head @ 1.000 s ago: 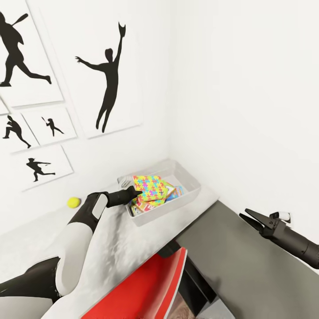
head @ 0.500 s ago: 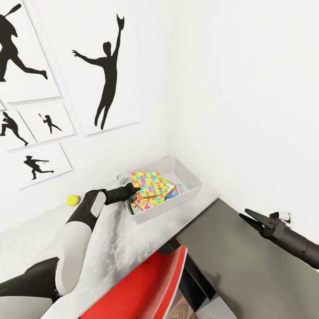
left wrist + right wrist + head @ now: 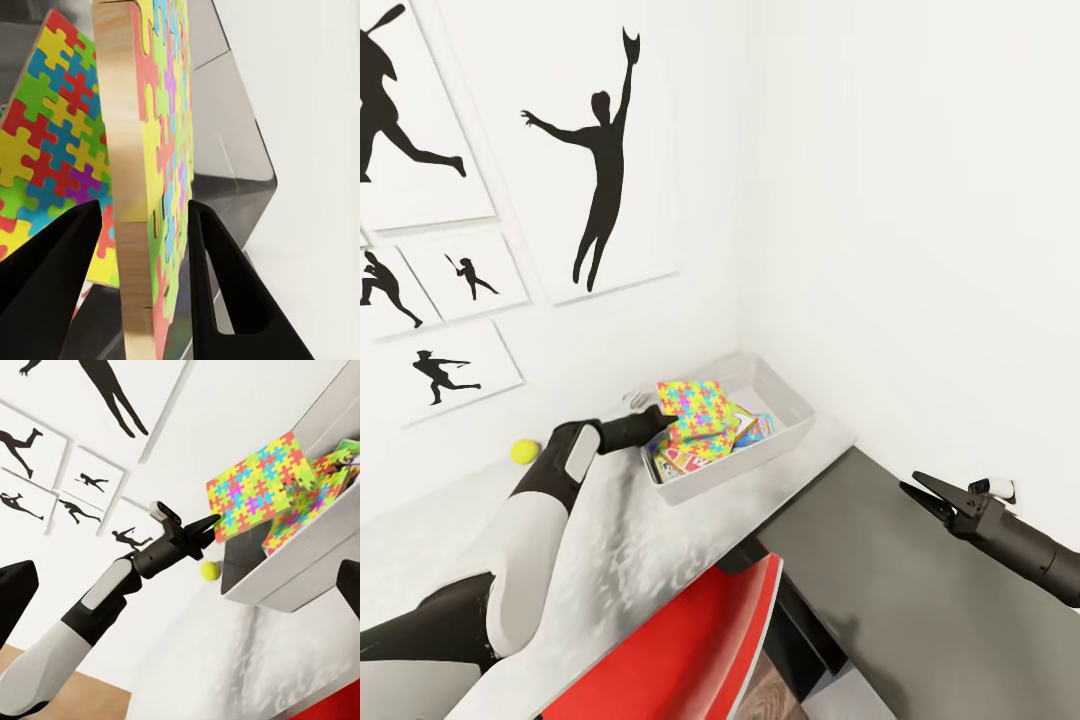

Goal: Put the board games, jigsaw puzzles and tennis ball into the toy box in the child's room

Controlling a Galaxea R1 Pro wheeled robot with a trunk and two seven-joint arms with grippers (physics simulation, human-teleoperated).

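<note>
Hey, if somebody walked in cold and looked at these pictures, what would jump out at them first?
The bright jigsaw puzzle, pinched upright in the left gripper over the grey toy box in the table's corner. Then the black silhouette posters on the wall, and the tennis ball beneath them.

— What are we seeing on our left arm [image 3: 525, 540]?
— We're seeing a white shell, black joints and a tapering black gripper [image 3: 660, 424].
— And our right arm [image 3: 1025, 552]?
— We're seeing a matte black tube ending in pointed black fingers [image 3: 922, 488].
</note>
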